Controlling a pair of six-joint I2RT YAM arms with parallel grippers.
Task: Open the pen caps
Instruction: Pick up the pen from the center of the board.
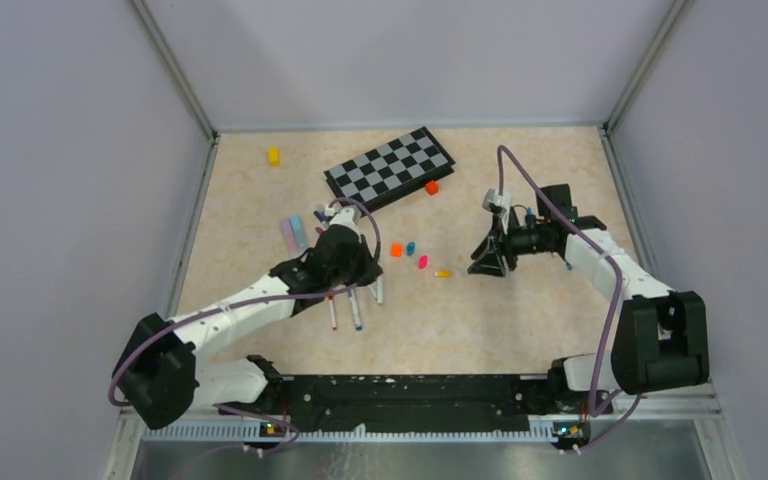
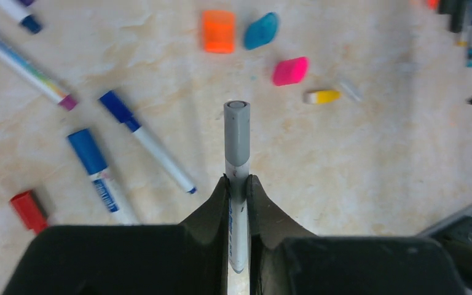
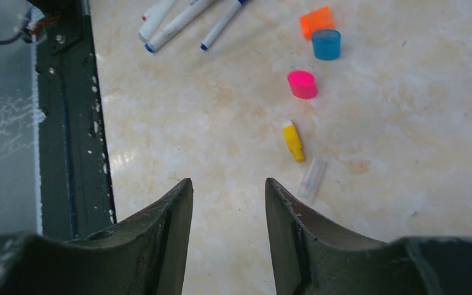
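**Fig. Pen held for uncapping (left-wrist and right-wrist views).**

My left gripper [image 2: 238, 183] is clamped on the white barrel of a grey-capped pen [image 2: 238, 236]. The jaws pinch it just behind the grey cap [image 2: 236, 130], which juts forward past the fingertips and appears fully seated.

Beyond the cap, loose on the table [image 2: 375, 184], lie an orange cap [image 2: 218, 31], a blue cap [image 2: 261, 31], a pink cap [image 2: 290, 70] and a yellow cap [image 2: 322, 96]. To the left of the held pen, blue-capped pens [image 2: 92, 157] lie unopened, with a red cap [image 2: 27, 209] near them.

My right gripper [image 3: 228, 183] is open and empty, jaws apart above bare tabletop, with the yellow cap a little way ahead (a clear sleeve lies just beside that cap; I cannot tell what it belongs to).

Step in hand, as I judge it: the pen is picked up and presented, and its cap is not yet pulled.

The next move calls for four things:
- bringing my right gripper across to the grey cap;
- setting its jaws square across the cap alone;
- closing on it;
- drawing straight along the pen's axis while my left holds firm.

A skewed pull could slide the barrel in my grip.
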